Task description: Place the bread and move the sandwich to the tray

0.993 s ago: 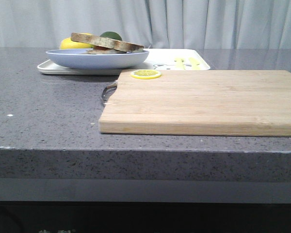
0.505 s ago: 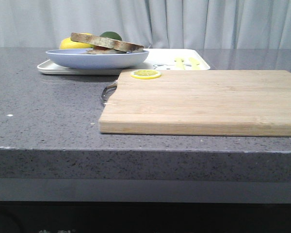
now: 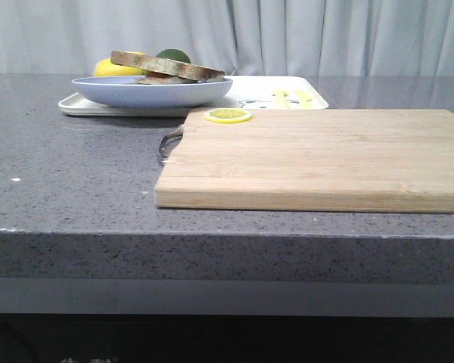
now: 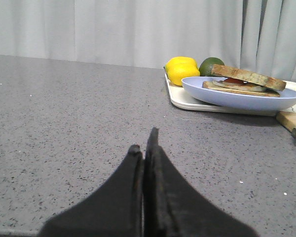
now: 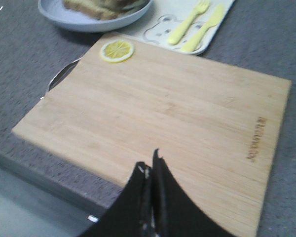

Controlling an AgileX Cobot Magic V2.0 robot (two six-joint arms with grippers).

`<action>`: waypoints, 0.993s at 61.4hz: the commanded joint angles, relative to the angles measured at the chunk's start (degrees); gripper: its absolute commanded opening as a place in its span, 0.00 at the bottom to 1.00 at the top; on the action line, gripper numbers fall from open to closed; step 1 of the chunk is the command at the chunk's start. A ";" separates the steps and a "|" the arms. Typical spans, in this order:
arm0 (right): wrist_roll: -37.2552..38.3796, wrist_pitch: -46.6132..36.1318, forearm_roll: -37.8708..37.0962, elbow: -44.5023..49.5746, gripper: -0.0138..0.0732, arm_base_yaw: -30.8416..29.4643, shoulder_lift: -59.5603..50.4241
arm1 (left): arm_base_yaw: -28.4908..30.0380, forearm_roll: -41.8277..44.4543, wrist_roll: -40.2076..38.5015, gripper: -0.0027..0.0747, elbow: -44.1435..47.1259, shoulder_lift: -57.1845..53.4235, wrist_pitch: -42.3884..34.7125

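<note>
We see nothing changed since a second ago: sandwich sits plated on tray at 11 o'clock, both pincers closed, empty, task looks done.

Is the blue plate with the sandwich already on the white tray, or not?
On it: the blue plate with the sandwich rests on the white tray.

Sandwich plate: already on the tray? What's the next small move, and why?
Probably none beyond staying retracted. The sandwich sits on its blue plate, which rests on the tray. Both the left gripper and the right gripper are shut, empty and clear.
</note>
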 commanded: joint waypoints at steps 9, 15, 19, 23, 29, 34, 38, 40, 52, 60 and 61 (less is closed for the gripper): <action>-0.35 -18.66 0.74 13.54 0.08 -8.22 -14.16 | 0.07 -0.60 -0.61 0.01 0.12 -1.22 -4.38; -0.35 -24.08 1.15 20.89 0.08 -10.42 -20.67 | 0.07 -0.60 -0.61 0.01 0.12 -1.22 -4.38; -0.35 -26.75 1.15 24.67 0.08 -11.17 -24.59 | 0.07 -0.60 -0.61 0.01 0.12 -1.22 -4.38; -0.35 -28.56 1.15 28.34 0.08 -11.69 -27.94 | 0.07 -0.60 -0.61 0.01 0.12 -1.22 -4.38; -0.35 -30.31 1.15 33.21 0.08 -12.05 -32.22 | 0.07 -0.60 -0.61 0.01 0.12 -1.22 -4.38; -0.35 -31.65 1.15 36.24 0.08 -12.37 -34.36 | 0.07 -0.60 -0.61 0.01 0.12 -1.22 -4.38; -0.35 -33.65 1.15 38.43 0.08 -12.67 -35.30 | 0.07 -0.60 -0.61 0.01 0.12 -1.22 -4.38; -0.35 -34.90 1.22 39.55 0.08 -12.74 -35.24 | 0.07 -0.60 -0.61 0.01 0.12 -1.22 -4.38; -0.30 -37.20 1.40 42.45 0.08 -12.87 -35.29 | 0.07 -0.60 -0.61 0.01 0.12 -1.22 -4.38; -0.30 -37.20 1.40 42.45 0.08 -13.40 -35.29 | 0.07 -0.60 -0.61 0.01 0.12 -1.22 -4.38; -0.30 -37.20 1.40 42.45 0.08 -13.40 -35.29 | 0.07 -0.60 -0.61 0.01 0.12 -1.22 -4.38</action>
